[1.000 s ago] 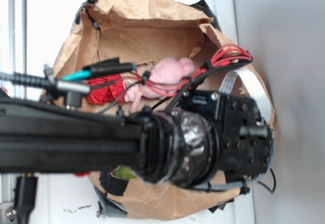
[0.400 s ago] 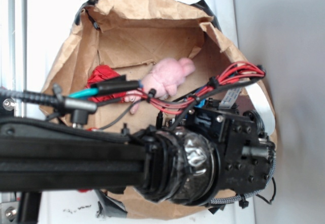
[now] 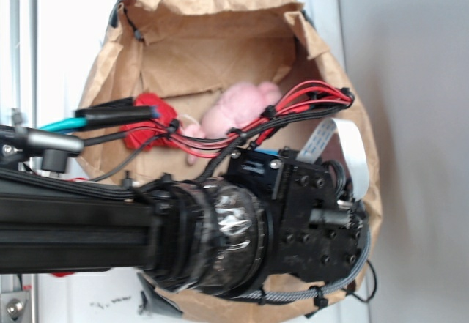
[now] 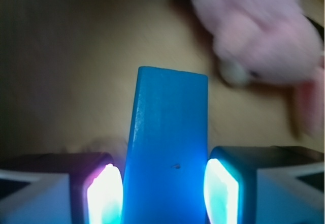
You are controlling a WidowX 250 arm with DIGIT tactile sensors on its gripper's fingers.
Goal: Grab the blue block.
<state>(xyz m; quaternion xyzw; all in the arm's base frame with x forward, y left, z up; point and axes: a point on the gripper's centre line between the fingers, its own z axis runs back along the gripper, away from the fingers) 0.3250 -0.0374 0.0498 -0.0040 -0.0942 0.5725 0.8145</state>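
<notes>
Exterior view, left to right: red crumpled thing (image 3: 146, 129) at the left of the brown paper bag (image 3: 198, 37), then pink plush toy (image 3: 238, 107) mid-bag. My arm covers the near right of the bag, and only a sliver of the blue block (image 3: 268, 151) shows above the wrist housing.

Wrist view: the blue block (image 4: 167, 148) stands between the fingers, long axis running away from the camera, plush toy (image 4: 264, 41) beyond it to the far right.

Handling, as I judge it: rigid, smooth, probably light; flat long sides give the pads good seats, though the finish may be slick. Take it across the narrow width.

Gripper (image 4: 165, 188): jaws parted to block width. Left pad (image 4: 104, 193) and right pad (image 4: 221, 191) sit tight against the sides; I can't tell whether they press yet.
</notes>
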